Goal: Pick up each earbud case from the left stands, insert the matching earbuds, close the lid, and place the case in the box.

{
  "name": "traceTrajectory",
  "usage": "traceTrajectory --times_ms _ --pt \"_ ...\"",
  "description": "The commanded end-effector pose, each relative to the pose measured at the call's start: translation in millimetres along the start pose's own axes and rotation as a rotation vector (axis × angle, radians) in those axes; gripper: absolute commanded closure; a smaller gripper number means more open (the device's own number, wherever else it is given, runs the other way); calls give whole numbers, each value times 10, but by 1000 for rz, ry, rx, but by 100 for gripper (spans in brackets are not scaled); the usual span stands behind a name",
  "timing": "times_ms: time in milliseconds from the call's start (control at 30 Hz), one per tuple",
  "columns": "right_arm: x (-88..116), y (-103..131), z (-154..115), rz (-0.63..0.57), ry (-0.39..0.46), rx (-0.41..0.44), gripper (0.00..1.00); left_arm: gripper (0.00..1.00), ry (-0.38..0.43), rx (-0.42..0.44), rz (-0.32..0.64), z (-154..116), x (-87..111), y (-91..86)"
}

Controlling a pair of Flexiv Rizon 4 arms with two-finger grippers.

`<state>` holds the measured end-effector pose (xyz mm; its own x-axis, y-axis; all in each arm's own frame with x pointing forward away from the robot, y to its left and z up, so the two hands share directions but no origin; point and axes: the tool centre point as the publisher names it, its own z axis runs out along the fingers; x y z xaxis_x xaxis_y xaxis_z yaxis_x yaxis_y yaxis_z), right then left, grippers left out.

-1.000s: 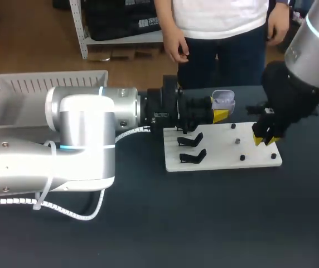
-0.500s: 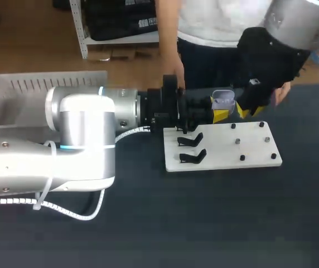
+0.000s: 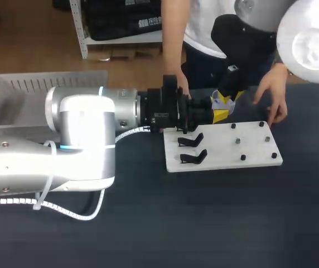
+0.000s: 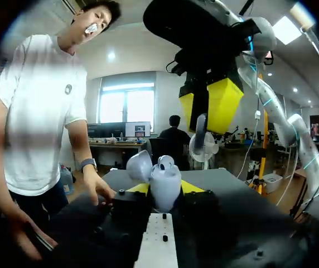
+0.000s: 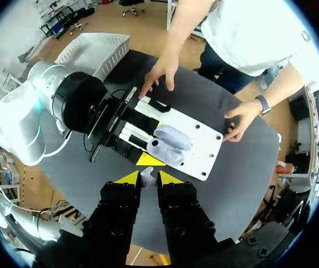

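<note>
**A:** What has changed for us in the last second?

**B:** Our right arm has swung off the near right end of the white stand board (image 3: 226,149) and come up over its far edge. The right gripper (image 5: 147,177) now hangs just above the earbud case (image 4: 165,177), with its yellow tips pinched on a small white earbud (image 4: 200,137). Our left arm hasn't shifted at all.

**A:** And the person?

**B:** Both hands have come onto the table. One hand (image 3: 275,106) rests at the board's far right corner, and the other hand (image 3: 180,84) lies just beyond our left wrist. Neither touches the case.

**A:** So where does that leave us?

**B:** We judge we're at the insertion step, with the bud fetched and lined up but not yet in. We have yet to close the lid and carry the case to the white box (image 3: 37,89) at our far left.

**A:** Where exactly is the case?

**B:** It's clamped between the tips of our left gripper (image 3: 220,110), held in the air over the board's far edge, beyond the two black stands (image 3: 190,139).

**A:** How does it look?

**B:** It's a pale lilac shell, rounded and smooth, with the lid hinged open and tipped back and the cavity facing up toward the bud. Something round sits in the opening. It may be the other earbud already seated, but we can't tell from here.
</note>
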<state>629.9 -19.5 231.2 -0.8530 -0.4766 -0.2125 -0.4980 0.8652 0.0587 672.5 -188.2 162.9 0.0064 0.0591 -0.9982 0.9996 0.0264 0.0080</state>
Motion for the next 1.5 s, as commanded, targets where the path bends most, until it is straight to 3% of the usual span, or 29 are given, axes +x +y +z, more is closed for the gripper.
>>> traceTrajectory --times_ms 33,833,1500 --pt "-86 -5 -10 -9 16 1 100 100 -6 -6 4 2 15 -11" --pt "-245 -81 137 -46 6 47 100 100 -6 -6 4 2 15 -11" --pt "-264 -93 185 -34 -30 20 100 100 -6 -6 4 2 15 -11"
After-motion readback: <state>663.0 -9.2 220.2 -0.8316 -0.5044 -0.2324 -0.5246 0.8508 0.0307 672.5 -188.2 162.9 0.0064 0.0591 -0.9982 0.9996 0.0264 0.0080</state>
